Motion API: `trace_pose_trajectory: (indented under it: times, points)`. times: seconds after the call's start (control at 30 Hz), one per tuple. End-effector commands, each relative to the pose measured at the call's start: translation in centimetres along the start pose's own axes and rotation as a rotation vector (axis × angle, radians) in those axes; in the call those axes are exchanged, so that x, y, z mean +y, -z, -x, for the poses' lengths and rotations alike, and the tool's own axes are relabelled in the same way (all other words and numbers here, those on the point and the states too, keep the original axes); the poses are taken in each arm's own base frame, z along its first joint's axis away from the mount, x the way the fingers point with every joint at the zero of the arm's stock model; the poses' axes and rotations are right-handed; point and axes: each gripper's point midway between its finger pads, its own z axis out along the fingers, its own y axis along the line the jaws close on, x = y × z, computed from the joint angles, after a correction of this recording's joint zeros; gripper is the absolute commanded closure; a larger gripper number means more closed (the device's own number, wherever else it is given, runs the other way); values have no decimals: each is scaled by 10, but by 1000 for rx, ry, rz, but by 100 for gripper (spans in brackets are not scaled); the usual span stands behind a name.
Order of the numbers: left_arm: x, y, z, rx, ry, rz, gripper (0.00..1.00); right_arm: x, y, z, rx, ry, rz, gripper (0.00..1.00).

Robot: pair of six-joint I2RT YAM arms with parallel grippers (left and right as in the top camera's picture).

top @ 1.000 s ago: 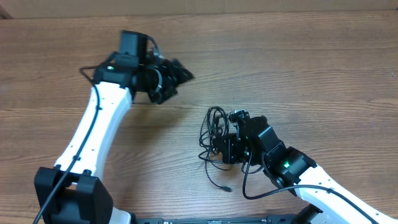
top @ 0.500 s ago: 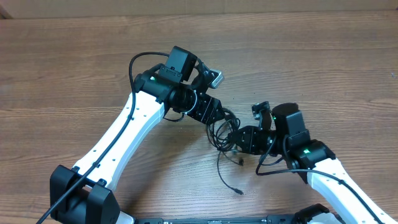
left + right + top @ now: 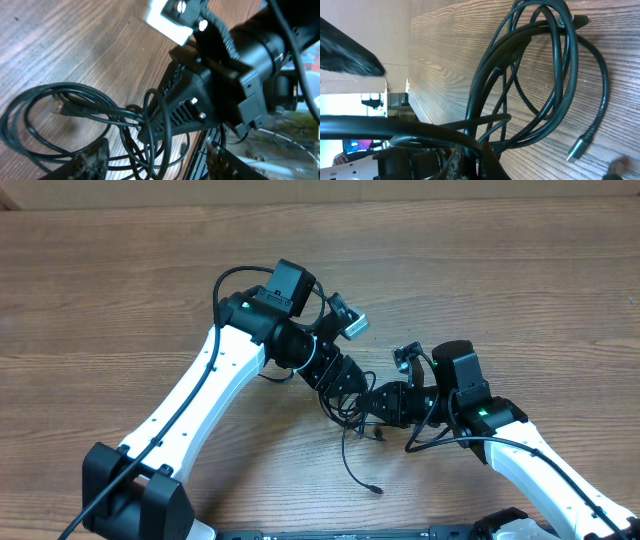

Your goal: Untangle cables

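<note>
1. Overhead: cables (image 3: 345,412) sit as one knotted bundle at frame centre on the wood table (image 3: 520,270), w/ one loose tail running down to a plug end (image 3: 376,491) at lower centre. Left gripper (image 3: 352,387) comes in from upper left, right gripper (image 3: 374,402) from the right. Both tips meet at the bundle.
2. Left wrist: left gripper's fingers (image 3: 92,160) are spread at the bottom edge. Strands lie between them, nothing pinched yet. Right gripper's black tip, centre frame, is pressed together on a few strands where loops cross. Best approach, I'd judge: go for one outer loop at left of frame, not the crossing itself, so only one cord gets taken.
3. Right wrist: right fingers (image 3: 470,160) at bottom centre clamp strands. The coil fans up to the right, and a plug end at lower right lies free. Hold this pinch firm as the anchor, then draw the left side away slowly & low. If the whole bundle drags along, regrip on a diff strand.
</note>
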Motion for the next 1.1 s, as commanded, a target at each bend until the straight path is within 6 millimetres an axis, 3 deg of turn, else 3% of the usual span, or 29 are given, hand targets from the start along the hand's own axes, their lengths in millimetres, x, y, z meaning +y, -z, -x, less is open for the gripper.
trace_pose_trajectory:
  times: [0.0,0.2,0.27,0.33,0.37,0.47,0.53,0.67,0.73,0.9,1.07]
  points:
    - [2,-9,-4,34,-53,-11,42,8,1,0,6,23,35,96]
    - [9,-30,-14,101,-53,-17,57,8,1,0,6,23,35,96]
    - [9,-38,-18,125,-49,-26,69,8,1,0,6,23,35,96]
    - [12,-46,-22,152,-47,-25,90,8,1,0,6,23,35,96]
    - [14,-50,-24,166,-41,-25,96,8,1,0,6,23,35,96]
    - [27,-61,-28,194,14,1,96,10,2,-1,15,23,48,96]
    - [49,-64,-28,198,129,96,96,14,2,-4,30,24,70,96]
    - [111,-44,-22,104,455,367,96,16,2,-6,38,24,82,96]
    - [130,-30,-19,41,580,406,96,16,2,-6,38,24,82,96]
    - [168,5,-28,-53,827,440,96,17,5,-1,19,33,86,96]
    - [199,43,-53,-93,982,468,96,11,23,29,-106,28,73,96]
